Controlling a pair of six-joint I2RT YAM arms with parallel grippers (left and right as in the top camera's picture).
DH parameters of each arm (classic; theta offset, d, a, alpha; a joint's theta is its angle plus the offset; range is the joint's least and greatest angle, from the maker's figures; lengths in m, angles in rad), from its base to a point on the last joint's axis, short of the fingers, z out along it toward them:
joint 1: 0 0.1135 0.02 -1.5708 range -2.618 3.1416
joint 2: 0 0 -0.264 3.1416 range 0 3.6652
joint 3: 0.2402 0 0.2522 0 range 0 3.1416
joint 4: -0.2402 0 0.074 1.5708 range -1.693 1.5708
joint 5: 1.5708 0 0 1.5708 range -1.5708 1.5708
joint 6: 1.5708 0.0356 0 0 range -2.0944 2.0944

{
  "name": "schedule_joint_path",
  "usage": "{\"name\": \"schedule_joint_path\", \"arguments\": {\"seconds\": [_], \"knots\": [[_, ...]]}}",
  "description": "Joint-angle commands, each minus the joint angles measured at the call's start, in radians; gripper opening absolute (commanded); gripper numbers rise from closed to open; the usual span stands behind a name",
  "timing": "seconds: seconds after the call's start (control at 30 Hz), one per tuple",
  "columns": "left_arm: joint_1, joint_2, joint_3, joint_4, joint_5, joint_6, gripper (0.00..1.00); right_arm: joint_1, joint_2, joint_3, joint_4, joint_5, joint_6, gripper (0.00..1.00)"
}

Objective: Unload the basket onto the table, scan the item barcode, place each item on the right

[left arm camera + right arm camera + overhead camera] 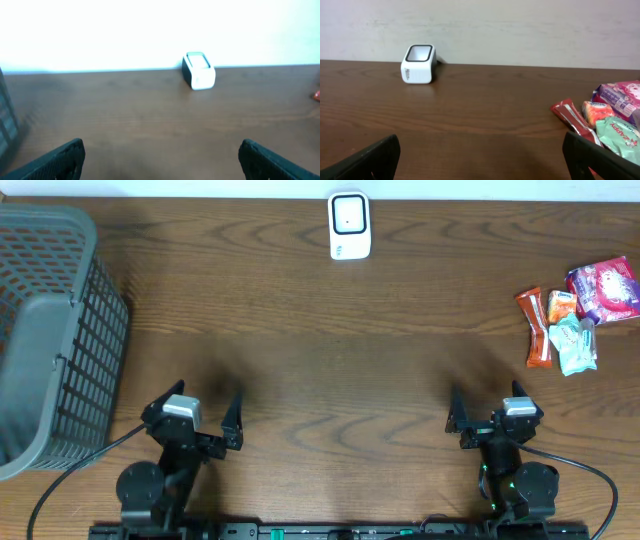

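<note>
Red snack bar [536, 328] lies flat, long axis running near to far.

White scanner [349, 225]; grey basket [95, 350]; dark woodgrain table [330, 370].

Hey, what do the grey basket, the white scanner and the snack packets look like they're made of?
Grey basket: likely molded plastic, matte, with a lattice wall. White scanner: smooth plastic housing, apparently with a glassy window on top. Snack packets: thin glossy printed film, crinkled, catching highlights.
</note>
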Motion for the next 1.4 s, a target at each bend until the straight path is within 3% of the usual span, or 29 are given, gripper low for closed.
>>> {"name": "schedule_joint_path", "arguments": {"seconds": [0.0, 0.3, 0.47, 0.7, 0.87, 1.03, 1.23, 1.37], "knots": [[0.005, -0.033, -0.034, 0.051, -0.010, 0.049, 0.98, -0.006, -0.007, -0.001, -0.005, 0.005, -0.011, 0.99], [0.006, -0.060, -0.140, 0.223, -0.014, -0.009, 0.98, -0.006, -0.007, -0.001, -0.005, 0.005, -0.011, 0.99], [0.006, -0.060, -0.162, 0.271, -0.161, -0.167, 0.98, -0.006, -0.007, -0.001, -0.005, 0.005, -0.011, 0.99], [0.006, -0.060, -0.175, 0.292, -0.166, -0.166, 0.98, -0.006, -0.007, -0.001, -0.005, 0.005, -0.011, 0.99], [0.006, -0.060, -0.229, 0.397, -0.162, -0.163, 0.98, -0.006, -0.007, -0.001, -0.005, 0.005, -0.011, 0.99], [0.006, -0.060, -0.229, 0.390, -0.157, -0.150, 0.98, -0.006, -0.007, -0.001, -0.005, 0.005, -0.011, 0.99], [0.006, -0.060, -0.229, 0.244, -0.151, -0.137, 0.98, -0.006, -0.007, -0.001, -0.005, 0.005, -0.011, 0.99], [0.006, -0.060, -0.229, 0.179, -0.051, -0.011, 0.98, -0.006, -0.007, -0.001, -0.005, 0.005, -0.011, 0.99]]}}
